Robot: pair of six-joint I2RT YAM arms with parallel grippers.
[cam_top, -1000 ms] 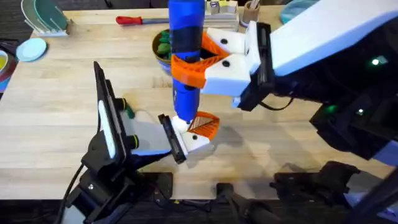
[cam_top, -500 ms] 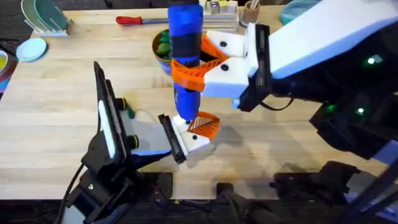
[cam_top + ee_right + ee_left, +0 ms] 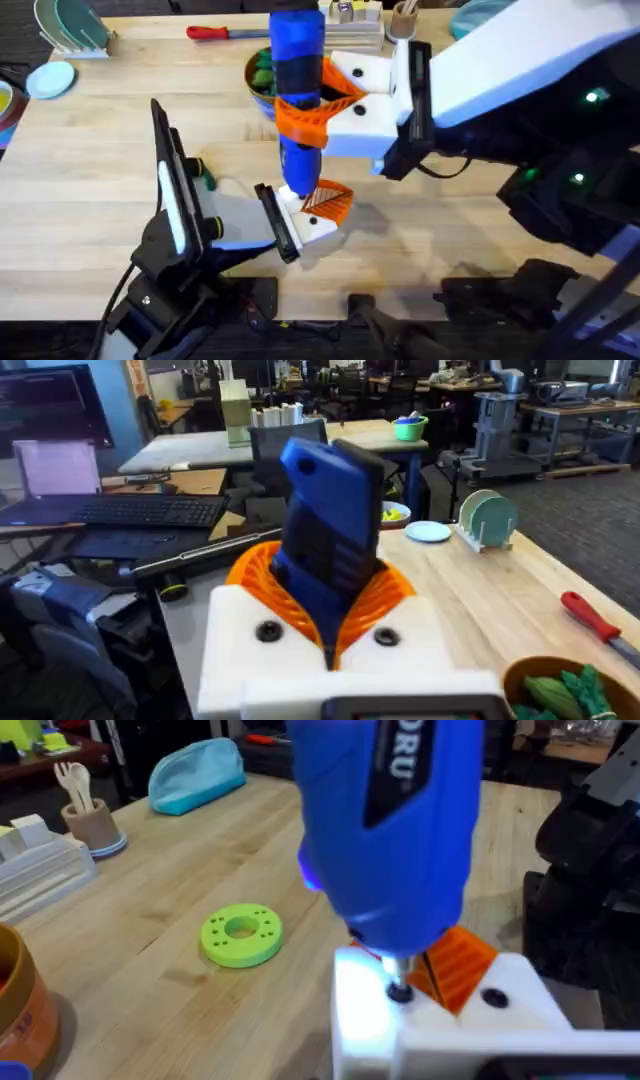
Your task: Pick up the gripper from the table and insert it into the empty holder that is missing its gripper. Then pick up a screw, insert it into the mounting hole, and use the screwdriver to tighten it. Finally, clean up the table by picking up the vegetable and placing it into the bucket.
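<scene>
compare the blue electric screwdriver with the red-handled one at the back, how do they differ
The blue electric screwdriver is chunky and stands upright in the right gripper, bit down on the holder. The red-handled screwdriver is slim and lies flat on the table, untouched. Both are screw-driving tools.

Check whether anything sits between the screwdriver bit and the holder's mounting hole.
A black screw does. In the left wrist view the screwdriver held by the right pincer has its bit tip already down on the screw in the white holder, beside the orange gripper.
</scene>
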